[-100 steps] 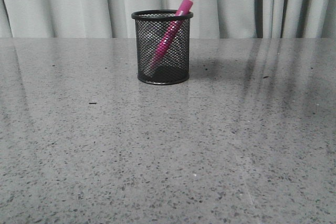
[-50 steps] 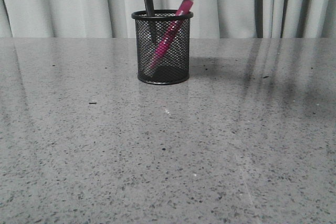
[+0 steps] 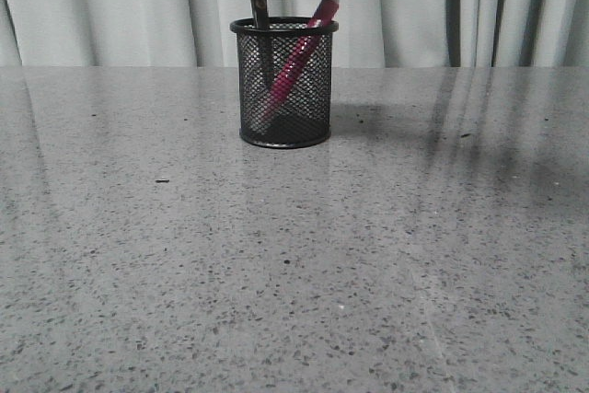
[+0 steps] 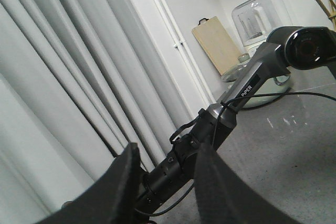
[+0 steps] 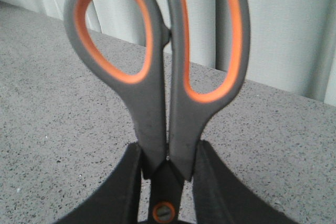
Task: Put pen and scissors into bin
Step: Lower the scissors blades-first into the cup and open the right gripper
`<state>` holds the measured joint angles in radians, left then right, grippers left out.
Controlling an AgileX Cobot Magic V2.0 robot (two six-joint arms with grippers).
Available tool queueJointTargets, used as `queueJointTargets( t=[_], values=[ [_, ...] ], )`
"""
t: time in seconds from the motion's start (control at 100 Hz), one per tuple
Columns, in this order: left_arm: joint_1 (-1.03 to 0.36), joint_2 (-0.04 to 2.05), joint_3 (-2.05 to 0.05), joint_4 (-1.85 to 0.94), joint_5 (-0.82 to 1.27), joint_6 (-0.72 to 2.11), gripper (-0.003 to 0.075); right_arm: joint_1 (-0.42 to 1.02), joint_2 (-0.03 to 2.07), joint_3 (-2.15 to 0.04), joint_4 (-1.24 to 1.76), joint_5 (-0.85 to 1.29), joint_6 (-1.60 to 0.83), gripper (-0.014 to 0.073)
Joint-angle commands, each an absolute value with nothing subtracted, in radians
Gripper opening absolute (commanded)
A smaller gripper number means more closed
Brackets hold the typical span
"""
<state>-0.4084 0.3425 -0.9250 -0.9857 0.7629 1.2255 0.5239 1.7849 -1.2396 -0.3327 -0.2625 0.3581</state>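
**Scissors going blades-first into the mesh cup**

The right claw [image 5: 167,182] is clamped on the scissors [image 5: 163,77] just above the orange pivot, handles up, so the dark blades hang straight down into the bin [image 3: 284,80] on the counter [image 3: 294,264]. Gripping near the pivot likely holds the blades together and vertical. The pen [image 3: 296,60] already leans inside, cap poking over the far rim, leaving the left side free for the blades. The left claw [image 4: 165,182] is raised clear, parted and empty, pointing at the other arm.
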Motion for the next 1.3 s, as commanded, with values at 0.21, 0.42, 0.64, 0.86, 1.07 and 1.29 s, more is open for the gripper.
queueJointTargets(
  t=[0.21,0.42,0.64,0.86,1.07,1.29],
  values=[
    [-0.415,0.367,-0.945,-1.034,0.772,1.216,0.0221,0.509,1.738,-1.253,-0.355,-0.408,0.365,-0.0014],
    [-0.415,0.367,-0.945,-1.034,0.786,1.216,0.0221,0.508,1.738,-1.253,-0.357,-0.420,0.365,-0.0022],
    [-0.415,0.367,-0.945,-1.034,0.786,1.216,0.0221,0.507,1.738,-1.253,-0.357,-0.413,0.365,-0.0050],
    [-0.415,0.367,-0.945,-1.034,0.786,1.216,0.0221,0.507,1.711,-1.253,-0.357,-0.393,0.315,-0.0050],
    [-0.415,0.367,-0.945,-1.034,0.772,1.216,0.0221,0.507,1.685,-1.253,-0.357,-0.386,0.299,-0.0050],
    [-0.415,0.367,-0.945,-1.034,0.755,1.216,0.0221,0.505,1.687,-1.233,-0.357,-0.424,0.299,-0.0050]
  ],
)
